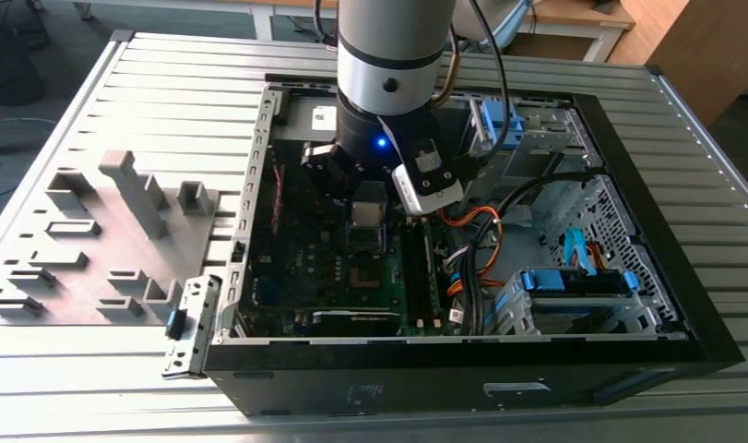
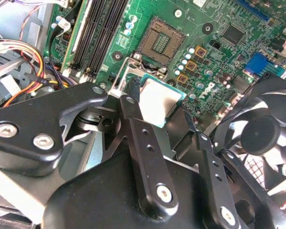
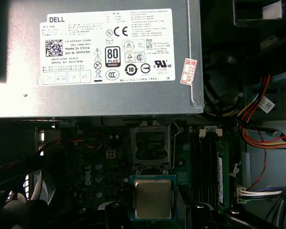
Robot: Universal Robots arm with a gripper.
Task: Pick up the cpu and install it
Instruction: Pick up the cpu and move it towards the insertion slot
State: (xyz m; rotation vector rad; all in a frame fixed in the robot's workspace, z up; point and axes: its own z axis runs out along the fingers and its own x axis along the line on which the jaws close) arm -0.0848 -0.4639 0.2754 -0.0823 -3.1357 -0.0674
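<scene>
The cpu [image 2: 161, 101] is a small square chip with a silver-grey top, and my gripper [image 2: 162, 117] is shut on it, one black finger [image 2: 133, 112] against each side. It hangs over the green motherboard inside the open computer case [image 1: 645, 185]. In the first wrist view the cpu [image 3: 153, 198] sits just short of the open socket [image 3: 150, 144], whose metal frame is raised. The second wrist view shows the same socket [image 2: 161, 42] with its bare contact field, a little beyond the chip. In the exterior view the gripper [image 1: 366, 210] is low over the middle of the board.
A large grey power supply box with a white label [image 3: 95, 57] borders the socket. A black fan [image 2: 262, 133] and memory slots [image 2: 102, 33] flank it. Orange and yellow cables [image 1: 472, 231] and a blue drive cage [image 1: 571, 281] fill the case's right. A grey fixture plate [image 1: 115, 240] lies outside it.
</scene>
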